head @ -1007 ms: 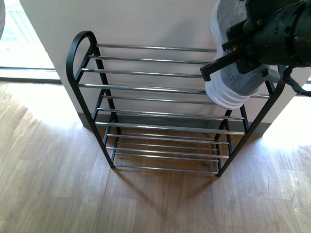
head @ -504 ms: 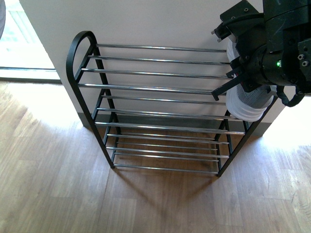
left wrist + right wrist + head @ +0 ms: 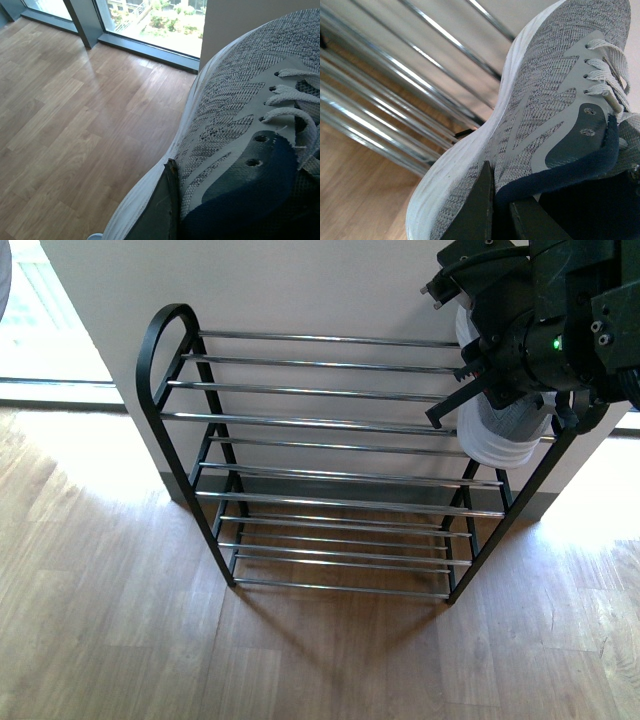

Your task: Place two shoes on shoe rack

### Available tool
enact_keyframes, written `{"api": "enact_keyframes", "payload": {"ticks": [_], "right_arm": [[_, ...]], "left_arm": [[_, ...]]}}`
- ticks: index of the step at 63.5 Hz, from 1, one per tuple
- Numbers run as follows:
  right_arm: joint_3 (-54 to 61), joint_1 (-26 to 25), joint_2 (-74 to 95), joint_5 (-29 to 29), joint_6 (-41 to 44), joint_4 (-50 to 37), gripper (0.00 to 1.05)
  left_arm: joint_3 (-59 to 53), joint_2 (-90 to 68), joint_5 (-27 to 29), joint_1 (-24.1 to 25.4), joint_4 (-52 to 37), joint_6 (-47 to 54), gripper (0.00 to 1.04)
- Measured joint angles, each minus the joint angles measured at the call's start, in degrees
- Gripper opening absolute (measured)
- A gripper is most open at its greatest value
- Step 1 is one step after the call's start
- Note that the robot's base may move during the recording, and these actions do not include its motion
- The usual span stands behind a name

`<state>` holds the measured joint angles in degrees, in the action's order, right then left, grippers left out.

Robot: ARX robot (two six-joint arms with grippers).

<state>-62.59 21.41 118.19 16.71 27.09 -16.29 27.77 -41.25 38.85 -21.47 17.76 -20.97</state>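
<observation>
The shoe rack [image 3: 320, 420] stands against the white wall, black frame with chrome bars, all tiers bare. My right gripper [image 3: 480, 380] is shut on a grey knit sneaker [image 3: 495, 445] and holds it heel-down over the right end of the upper tiers. In the right wrist view the gripper [image 3: 502, 195] pinches the navy collar of that sneaker [image 3: 545, 110], with the rack's bars [image 3: 395, 85] close behind. My left gripper [image 3: 185, 200] is shut on the other grey knit sneaker [image 3: 235, 125], held above the floor; it is out of the front view. The blue slides are out of view.
Wooden floor [image 3: 200, 640] lies in front of the rack. A floor-level window [image 3: 150, 20] with a dark frame shows beyond the left sneaker. A white wall [image 3: 300, 290] backs the rack.
My right arm has carried its sneaker to the right and farther toward the rack's right end, and lower. The rack has not moved.
</observation>
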Motion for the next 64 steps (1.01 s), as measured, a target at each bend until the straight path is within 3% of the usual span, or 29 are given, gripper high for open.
{"api": "enact_keyframes", "payload": {"ticks": [16,30,46,54,59,64], "right_arm": [[-4.37,-2.49,2.54,4.28,0.55,0.52,0.01],[-3.8,-2.93,2.99,2.84,2.99,-0.85,0.04],[0.42,-2.89,0.17,-0.87,3.19,-4.7,0.46],[5.64,-3.13,-6.03,-5.66,0.39,-7.45,0.67],[13.0,-4.37,-15.15,-11.47,-4.2,-12.02,0.88],[18.88,-6.19,-21.75,-16.41,-8.13,-15.45,0.97]], "left_arm": [[0.0,0.0,-0.02,0.0,0.0,0.0,0.02],[0.0,0.0,-0.04,0.0,0.0,0.0,0.02],[0.0,0.0,-0.02,0.0,0.0,0.0,0.02],[0.0,0.0,-0.02,0.0,0.0,0.0,0.02],[0.0,0.0,-0.02,0.0,0.0,0.0,0.02],[0.0,0.0,-0.02,0.0,0.0,0.0,0.02]]}}
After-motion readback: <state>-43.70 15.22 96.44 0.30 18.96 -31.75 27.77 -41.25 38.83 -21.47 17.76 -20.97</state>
